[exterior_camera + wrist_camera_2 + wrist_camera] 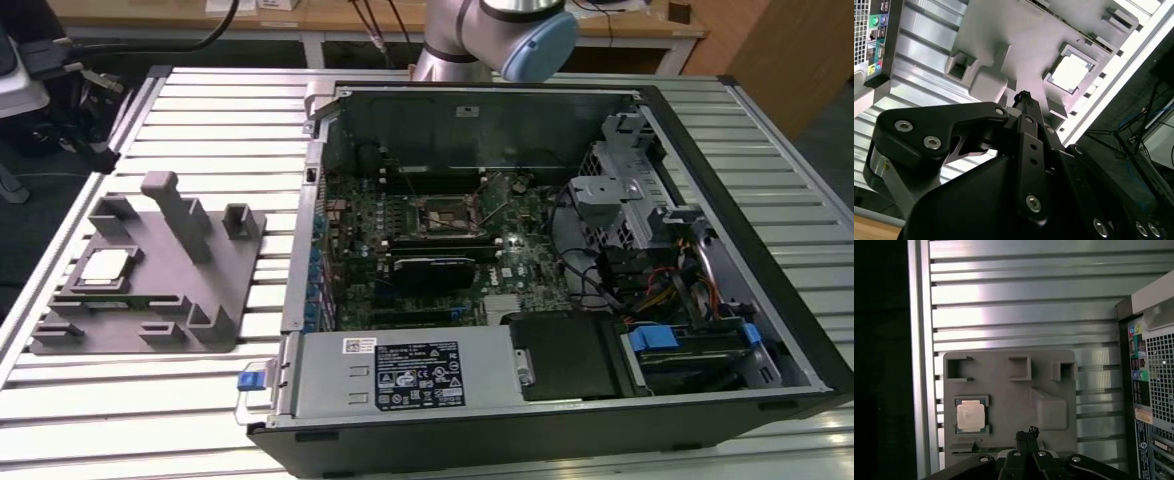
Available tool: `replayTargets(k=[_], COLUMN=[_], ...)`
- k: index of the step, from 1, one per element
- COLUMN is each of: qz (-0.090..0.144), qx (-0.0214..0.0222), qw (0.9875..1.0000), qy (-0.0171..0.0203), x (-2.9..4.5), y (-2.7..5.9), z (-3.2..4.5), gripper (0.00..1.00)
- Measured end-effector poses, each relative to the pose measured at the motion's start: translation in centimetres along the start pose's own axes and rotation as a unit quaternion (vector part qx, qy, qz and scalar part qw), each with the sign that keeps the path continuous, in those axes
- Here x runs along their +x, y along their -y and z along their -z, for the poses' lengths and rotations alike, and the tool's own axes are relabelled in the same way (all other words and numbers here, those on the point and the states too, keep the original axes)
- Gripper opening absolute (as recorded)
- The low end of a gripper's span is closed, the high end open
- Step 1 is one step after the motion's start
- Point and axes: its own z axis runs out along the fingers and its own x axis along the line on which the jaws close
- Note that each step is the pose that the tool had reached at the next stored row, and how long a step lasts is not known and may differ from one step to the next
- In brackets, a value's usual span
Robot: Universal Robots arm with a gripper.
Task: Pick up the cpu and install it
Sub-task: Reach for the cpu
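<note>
The cpu (pixel 971 415), one flat square silvery-topped chip, lies recessed in one matte grey moulded plastic tray (pixel 999 390). The black metal gripper (pixel 1027 432) is closed, empty.

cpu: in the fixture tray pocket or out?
In. The cpu lies flat in its square pocket on the grey fixture tray; the gripper is apart from it, holding nothing.

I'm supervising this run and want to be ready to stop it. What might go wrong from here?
The gripper hangs shut, seemingly offset from the cpu; lowering here would likely strike the grey tray.
The cpu lies in a walled recess, so fingers may catch its rim.
The socket sits deep inside the open case; a tilted placement could jam.
</note>
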Motion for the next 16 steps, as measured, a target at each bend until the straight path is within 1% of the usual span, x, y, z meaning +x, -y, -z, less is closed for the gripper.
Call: replayTargets(k=[4,10,16], qz=[0.0,0.0,0.0], qx=[0.0,0.0,0.0], qw=[1.0,1.0,1.0], qy=[-0.0001,0.0,0.0], x=[0.75,1.67,2.26], y=[0.09,0.19,0.28], z=[-0.26,-0.61,-1.11], gripper=[0.11,0.11,0.11])
